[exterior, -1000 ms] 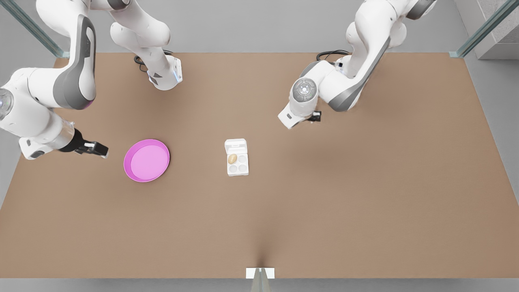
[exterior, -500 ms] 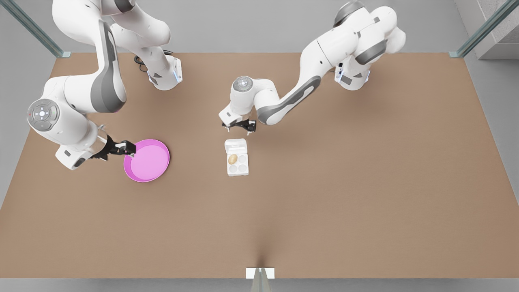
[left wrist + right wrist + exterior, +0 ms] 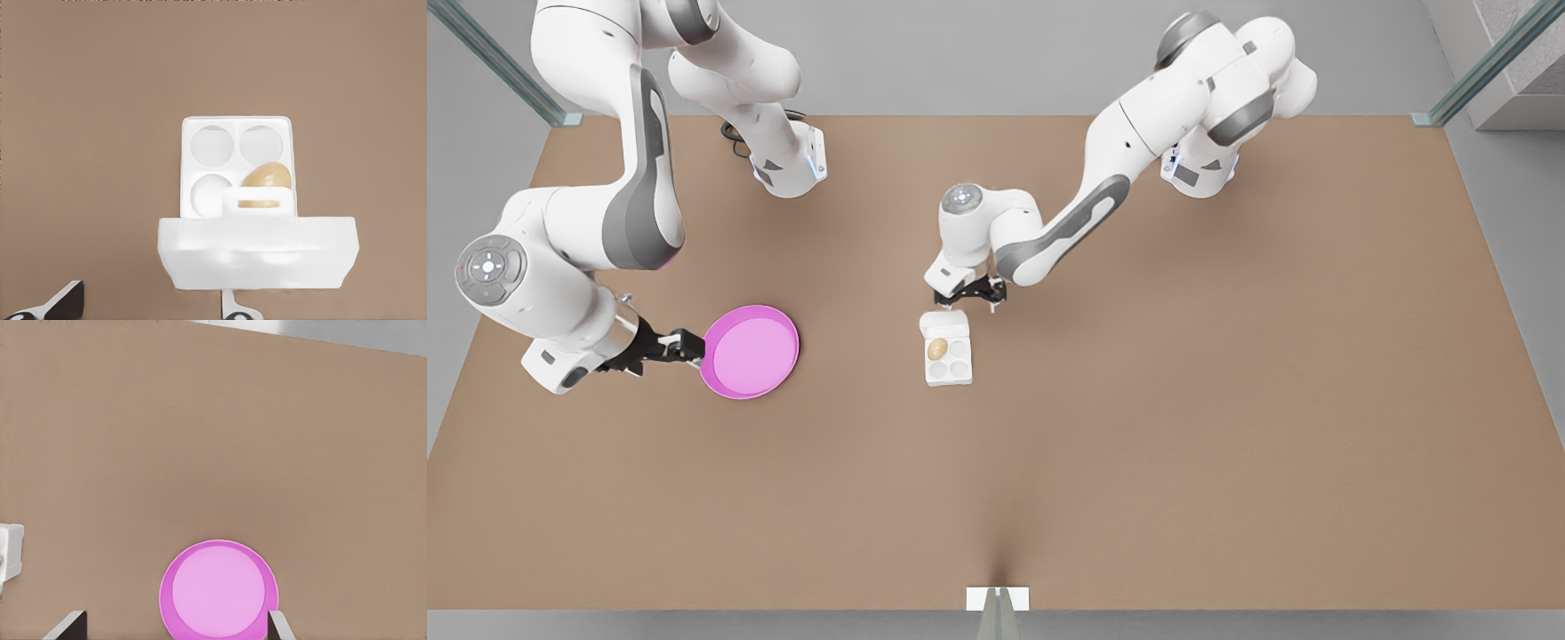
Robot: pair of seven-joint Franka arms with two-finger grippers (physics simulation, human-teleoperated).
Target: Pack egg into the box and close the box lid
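Since half a second ago the left gripper (image 3: 970, 294) has dropped onto the box lid (image 3: 944, 321), fingers apart, likely to swing it shut. The right gripper (image 3: 686, 345), also spread, has backed slightly from the pink plate (image 3: 749, 351) and waits. The egg (image 3: 936, 348) sits in a hinge-side cup of the box (image 3: 948, 357) (packing done), its long axis roughly along the box's length.
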